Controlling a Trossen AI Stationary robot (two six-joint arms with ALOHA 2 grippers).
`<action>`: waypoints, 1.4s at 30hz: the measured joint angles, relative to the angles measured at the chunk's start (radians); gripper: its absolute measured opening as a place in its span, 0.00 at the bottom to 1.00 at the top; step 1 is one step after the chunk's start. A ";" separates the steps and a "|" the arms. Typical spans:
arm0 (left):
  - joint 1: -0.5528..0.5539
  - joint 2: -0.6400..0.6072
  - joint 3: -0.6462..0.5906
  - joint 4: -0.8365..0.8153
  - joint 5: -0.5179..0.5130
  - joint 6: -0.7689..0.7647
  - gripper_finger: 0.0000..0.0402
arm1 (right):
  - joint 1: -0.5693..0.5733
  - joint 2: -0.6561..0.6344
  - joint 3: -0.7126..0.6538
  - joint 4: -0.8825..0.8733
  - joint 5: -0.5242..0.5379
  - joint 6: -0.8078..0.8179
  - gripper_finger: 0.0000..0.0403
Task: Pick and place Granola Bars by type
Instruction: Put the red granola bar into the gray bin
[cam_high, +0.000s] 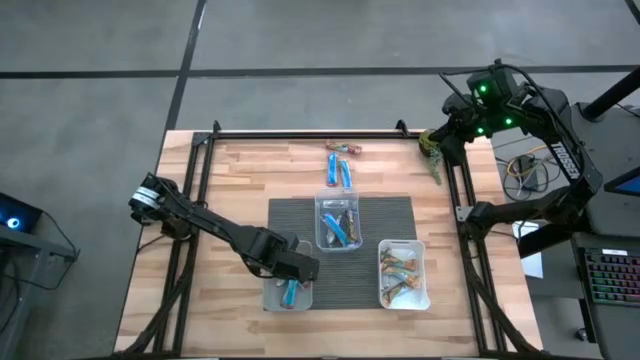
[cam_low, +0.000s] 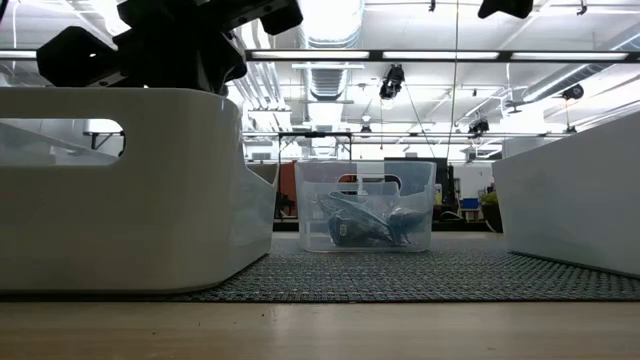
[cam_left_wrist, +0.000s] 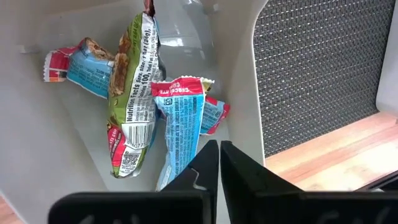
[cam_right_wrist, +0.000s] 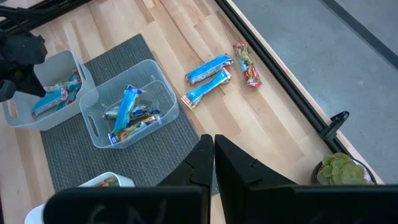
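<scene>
Wooden table (cam_high: 230, 175), left pincer (cam_left_wrist: 219, 163) closed, empty, over tub (cam_left_wrist: 245, 93) of Granola Bars (cam_left_wrist: 180, 118).

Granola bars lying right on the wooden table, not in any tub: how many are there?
3. Two blue bars lie side by side near the table's far edge, and one red-and-green bar lies just beyond them by the rail. None seems hidden.

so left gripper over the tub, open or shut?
Shut, empty. In the left wrist view the left gripper has its fingers pressed together above the bars lying in the tub, nothing between them.
</scene>
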 joint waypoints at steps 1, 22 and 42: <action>0.000 0.000 0.000 0.000 0.000 0.000 0.00 | 0.000 0.000 -0.002 -0.001 0.000 0.000 0.02; 0.000 -0.226 0.063 0.139 -0.256 0.244 0.00 | 0.000 0.000 -0.017 0.000 0.001 0.000 0.02; 0.030 -0.311 0.148 0.135 -0.538 0.824 0.00 | 0.000 0.000 -0.017 0.001 0.000 0.019 0.02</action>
